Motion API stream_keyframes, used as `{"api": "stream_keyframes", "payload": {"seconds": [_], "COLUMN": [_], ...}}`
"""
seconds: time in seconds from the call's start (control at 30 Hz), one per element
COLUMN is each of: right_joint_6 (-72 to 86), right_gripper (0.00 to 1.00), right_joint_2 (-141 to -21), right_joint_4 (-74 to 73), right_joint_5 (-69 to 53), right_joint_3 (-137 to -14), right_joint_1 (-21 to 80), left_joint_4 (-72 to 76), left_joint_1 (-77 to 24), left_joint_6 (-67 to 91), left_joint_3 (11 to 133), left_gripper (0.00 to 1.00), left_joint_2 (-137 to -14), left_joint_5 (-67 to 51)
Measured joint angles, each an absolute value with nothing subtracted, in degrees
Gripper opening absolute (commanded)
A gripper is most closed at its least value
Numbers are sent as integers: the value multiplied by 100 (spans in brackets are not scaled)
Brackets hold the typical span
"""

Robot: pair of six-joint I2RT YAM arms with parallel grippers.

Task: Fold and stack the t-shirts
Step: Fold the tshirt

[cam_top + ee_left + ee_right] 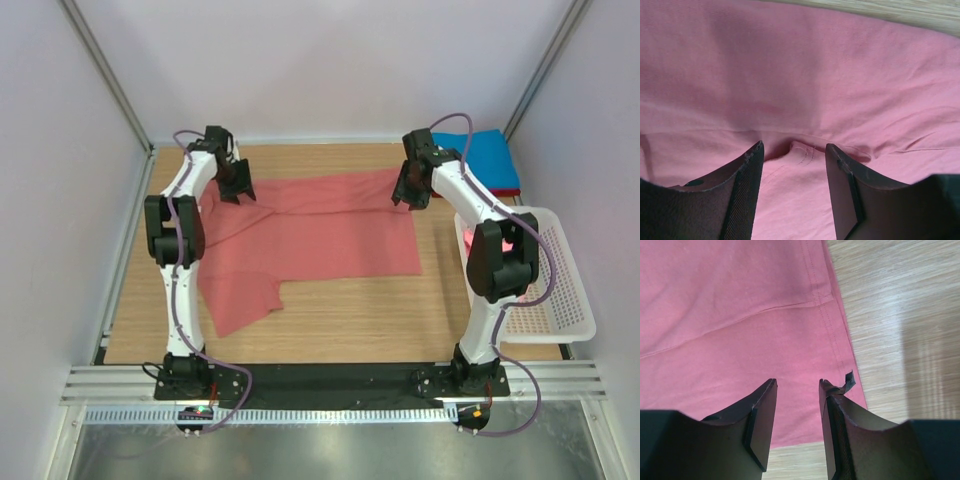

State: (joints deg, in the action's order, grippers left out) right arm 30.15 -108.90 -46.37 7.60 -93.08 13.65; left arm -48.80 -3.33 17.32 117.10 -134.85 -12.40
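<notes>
A salmon-red t-shirt (320, 235) lies spread on the wooden table, its far edge folded over toward the middle and one sleeve reaching the near left. My left gripper (238, 190) hangs open over its far left part. In the left wrist view the left gripper (794, 145) straddles a stitched fold of the shirt (790, 75) without pinching it. My right gripper (408, 195) stands open over the far right corner. Seen from the right wrist, the right gripper (797, 381) holds nothing above the shirt's hem (740, 315). A folded blue t-shirt (490, 160) lies at the back right.
A white mesh basket (560, 300) stands along the right edge with pink cloth (508, 245) showing inside it behind the right arm. A dark red strip (508, 192) shows under the blue shirt's near edge. Bare wood (900, 315) lies right of the shirt.
</notes>
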Motion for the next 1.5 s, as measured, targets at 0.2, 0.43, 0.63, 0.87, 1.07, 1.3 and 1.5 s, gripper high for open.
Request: {"api": "stream_keyframes", "payload": {"seconds": [0.2, 0.43, 0.63, 0.87, 1.07, 1.3, 1.5], "right_joint_6": [3013, 3013, 3004, 2950, 2897, 2869, 3068], "right_gripper": [46, 46, 47, 46, 46, 47, 45], "right_joint_2": [-10847, -10757, -10562, -10206, -9880, -9463, -9201], "right_joint_4": [-4637, -4635, -4639, -4630, -4628, -4681, -4880], "right_joint_5": [733, 731, 733, 738, 760, 755, 633], "right_joint_3": [-9264, -9129, -9002, -8792, -8357, -7946, -7815], "right_joint_1": [1367, 1365, 1365, 1365, 1365, 1365, 1372], "left_joint_4": [-4943, -5026, -5164, -5323, -5384, -6027, -6095], "left_joint_1": [-336, -381, -445, -731, -1146, -1498, -1352], "left_joint_6": [1686, 1605, 1601, 1747, 2073, 2539, 3166], "left_joint_3": [11708, 11557, 11502, 10855, 9710, 8945, 8191], "left_gripper": [46, 15, 0, 8, 32, 42, 49], "left_joint_2": [-13485, -13485, -13469, -12766, -11920, -11266, -9929], "left_joint_5": [-1245, -1258, -1194, -1004, -974, -427, -54]}}
